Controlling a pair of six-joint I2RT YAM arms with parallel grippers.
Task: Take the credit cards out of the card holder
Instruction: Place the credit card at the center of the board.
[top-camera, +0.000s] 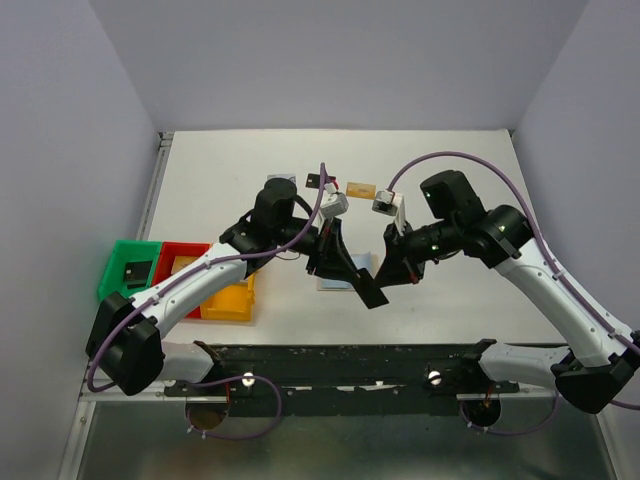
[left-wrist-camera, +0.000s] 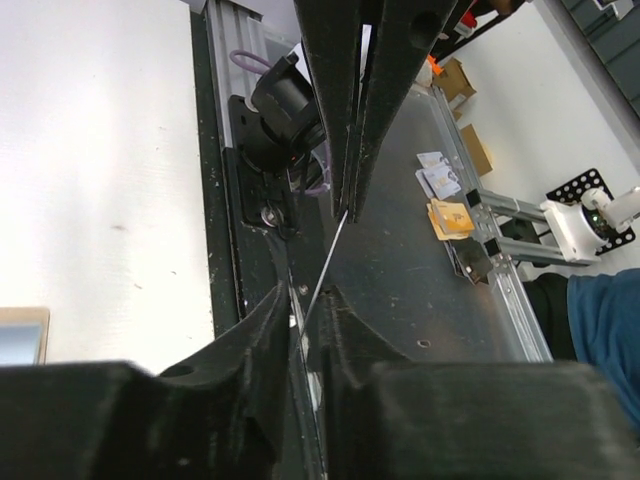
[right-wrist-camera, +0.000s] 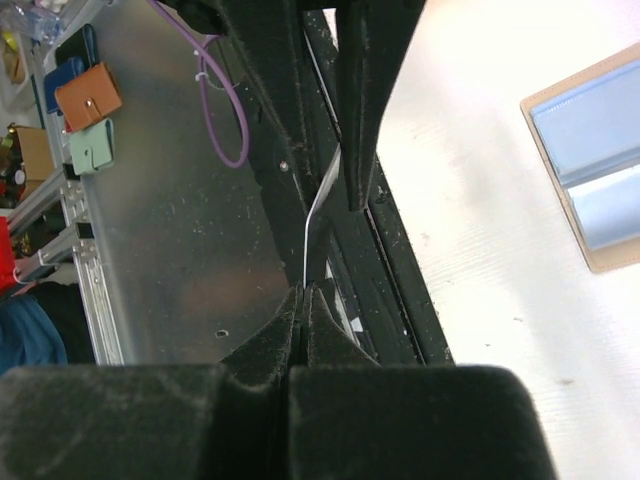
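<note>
My right gripper (right-wrist-camera: 300, 300) is pinched fully closed on the lower edge of a card (right-wrist-camera: 318, 215), which stands edge-on out of its fingertips. My left gripper (left-wrist-camera: 305, 305) sits around the opposite edge of that same card with its jaws only narrowly apart. In the left wrist view I can see a sliver of gap on each side, so I would not call it a grip yet. I read this as a handover in mid-air, right to left, of a card that is already out of its slot. The next move calls for the left jaws to clamp squarely on the card before the right lets go, or it may twist or drop. The card holder (right-wrist-camera: 590, 170) lies open and flat on the surface (top-camera: 230, 160) just below the two grippers, with its blue panels facing up. Loose cards (top-camera: 360, 189) lie further back on the surface, well apart from it.
</note>
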